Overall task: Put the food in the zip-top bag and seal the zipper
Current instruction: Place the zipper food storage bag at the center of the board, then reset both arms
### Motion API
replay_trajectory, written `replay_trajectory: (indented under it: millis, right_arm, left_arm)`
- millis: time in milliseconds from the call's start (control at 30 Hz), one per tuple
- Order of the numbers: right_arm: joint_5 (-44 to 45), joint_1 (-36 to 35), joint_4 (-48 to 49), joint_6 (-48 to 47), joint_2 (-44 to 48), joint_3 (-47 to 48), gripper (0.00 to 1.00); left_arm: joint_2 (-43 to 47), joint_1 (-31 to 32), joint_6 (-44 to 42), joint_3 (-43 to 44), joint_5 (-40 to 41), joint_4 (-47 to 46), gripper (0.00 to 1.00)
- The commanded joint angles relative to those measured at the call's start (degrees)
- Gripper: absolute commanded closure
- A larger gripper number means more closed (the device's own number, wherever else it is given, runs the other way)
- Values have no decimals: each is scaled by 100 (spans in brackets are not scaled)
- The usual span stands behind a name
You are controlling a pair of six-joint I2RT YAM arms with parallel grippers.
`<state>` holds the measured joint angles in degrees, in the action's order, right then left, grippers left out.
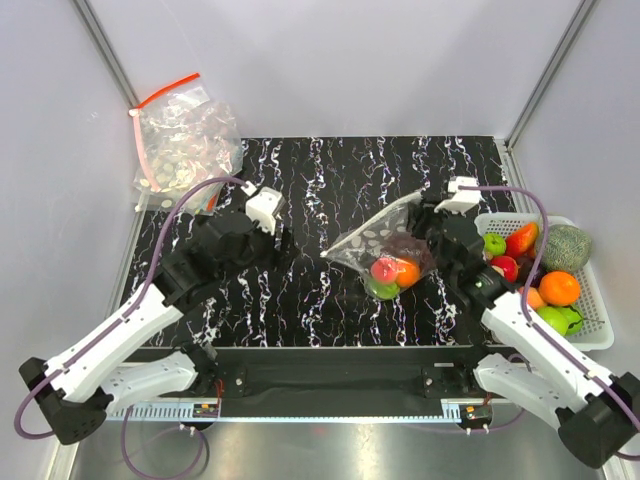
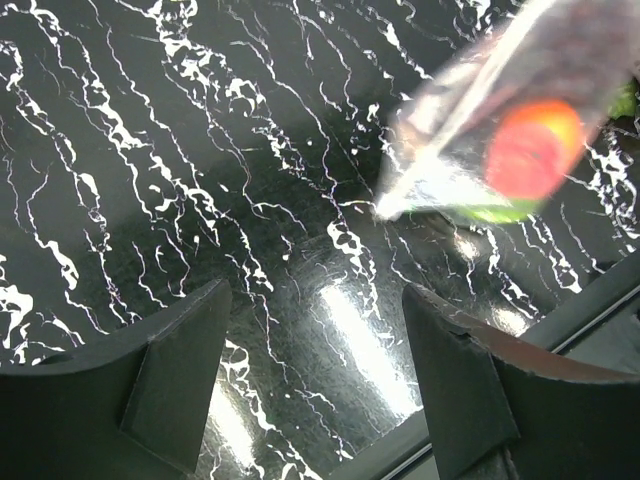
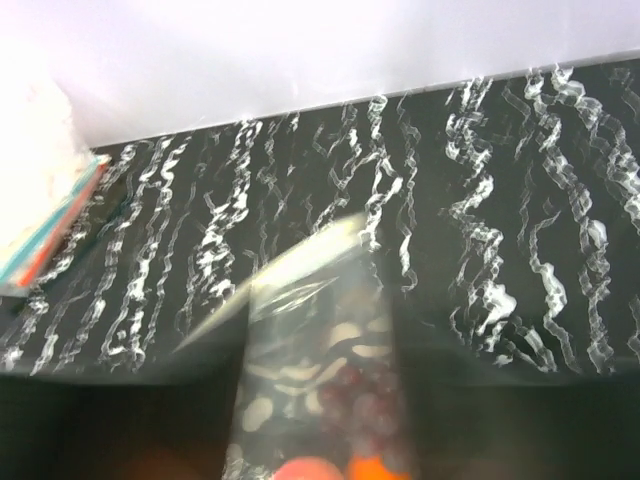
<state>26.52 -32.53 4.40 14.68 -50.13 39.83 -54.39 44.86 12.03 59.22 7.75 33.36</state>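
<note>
The zip-top bag (image 1: 378, 243) is in the air above the middle of the black marbled table, its zipper (image 1: 375, 222) a pale strip along the raised upper edge. Inside are a red fruit (image 1: 384, 268), an orange one (image 1: 407, 272) and a green one (image 1: 381, 289). My right gripper (image 1: 437, 228) is at the bag's right end. In the blurred right wrist view the bag (image 3: 320, 330) fills the gap between the parted jaws of the gripper (image 3: 320, 380), with the zipper (image 3: 290, 265) beyond them. My left gripper (image 1: 275, 238) is open and empty, left of the bag (image 2: 500, 130).
A white basket (image 1: 590, 335) of fruit stands at the right edge. A heap of spotted bags with a red strip (image 1: 185, 140) lies at the back left and also shows in the right wrist view (image 3: 40, 200). Grey walls enclose the table.
</note>
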Motion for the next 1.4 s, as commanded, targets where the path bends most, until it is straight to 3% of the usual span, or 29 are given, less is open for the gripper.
replay_trajectory:
  millis: [0,100,233,400,633,900,1367]
  right_arm:
    - [257,28,99,-123,-347,769,28]
    - [274,28,-683,105,-515,1191,6]
    - [441,28,-1239,97,-17,1527,0]
    - [696,28,-2642,457,810,2150,0]
    - [555,19,-4121,826,2224,2169,0]
    - [731,19,-5747,1336,2675,2073,0]
    - [468,19,-5723,1573,2921,1659,0]
  left_arm:
    - [288,-39,54,-51,69,-260,25]
    - [455,-48,54,-139,77,-287,23]
    - [754,-39,167,-209,183,-261,11]
    - [1237,-39,229,-218,376,21,1]
    - [2457,-39,458,-525,947,416,1]
    - [3294,-39,344,-1385,1159,522,1]
    - [3180,-39,414,-1536,816,531,1]
